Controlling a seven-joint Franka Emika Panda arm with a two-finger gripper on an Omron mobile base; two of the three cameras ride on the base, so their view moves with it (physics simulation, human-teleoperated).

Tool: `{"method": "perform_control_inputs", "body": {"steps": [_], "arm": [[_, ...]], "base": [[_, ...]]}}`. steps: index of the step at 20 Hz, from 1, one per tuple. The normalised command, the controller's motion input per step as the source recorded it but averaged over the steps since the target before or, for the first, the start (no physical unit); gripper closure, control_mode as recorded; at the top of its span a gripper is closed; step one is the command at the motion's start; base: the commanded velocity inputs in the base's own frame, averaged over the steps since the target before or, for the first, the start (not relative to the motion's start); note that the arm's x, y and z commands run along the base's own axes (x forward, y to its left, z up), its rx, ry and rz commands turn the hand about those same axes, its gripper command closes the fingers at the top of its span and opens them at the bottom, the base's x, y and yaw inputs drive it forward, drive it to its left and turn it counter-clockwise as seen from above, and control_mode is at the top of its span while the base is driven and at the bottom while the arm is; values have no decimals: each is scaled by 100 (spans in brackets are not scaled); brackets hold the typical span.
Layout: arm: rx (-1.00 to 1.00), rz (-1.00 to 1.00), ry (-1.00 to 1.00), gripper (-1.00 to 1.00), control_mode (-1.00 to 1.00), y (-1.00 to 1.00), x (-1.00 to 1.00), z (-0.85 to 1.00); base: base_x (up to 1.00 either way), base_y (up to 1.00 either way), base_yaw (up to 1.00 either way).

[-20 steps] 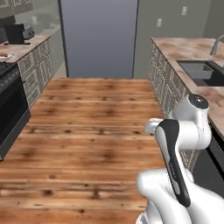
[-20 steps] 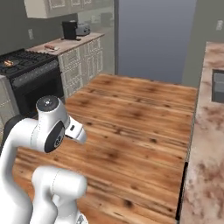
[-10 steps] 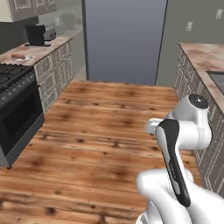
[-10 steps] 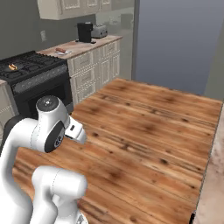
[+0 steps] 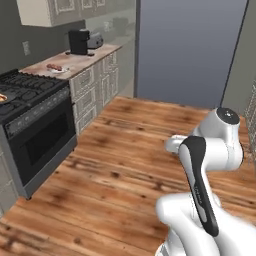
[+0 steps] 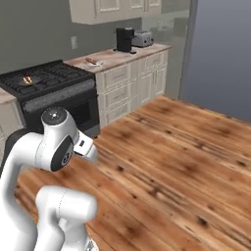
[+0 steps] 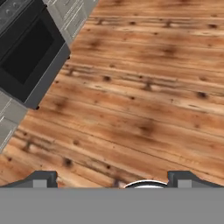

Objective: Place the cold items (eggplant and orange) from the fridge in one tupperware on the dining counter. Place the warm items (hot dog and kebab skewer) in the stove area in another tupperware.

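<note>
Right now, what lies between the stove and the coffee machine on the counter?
In the right base view, between the stove and the coffee machine a small plate with reddish food lies on the counter.

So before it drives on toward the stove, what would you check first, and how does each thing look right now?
1. End effector open and empty: ok.
2. Wooden floor ahead free of obstacles: ok.
3. Food on the stove, a small item on a burner: ok, but too small to name.
4. Plate with reddish food on the counter beside the stove: ok.
5. Tupperware within reach: cannot tell.
</note>
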Motion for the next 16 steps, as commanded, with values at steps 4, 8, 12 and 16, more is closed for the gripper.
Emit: {"method": "perform_control_inputs", "body": {"steps": [4, 8, 12, 16], "arm": [[0, 0, 0, -100, 100, 0, 0, 0], [0, 0, 0, -100, 100, 0, 0, 0], [0, 0, 0, -100, 100, 0, 0, 0], [0, 0, 0, -100, 100, 0, 0, 0]], "base": [[100, 0, 43], [100, -5, 48], [100, -9, 51], [100, -12, 50]]}}
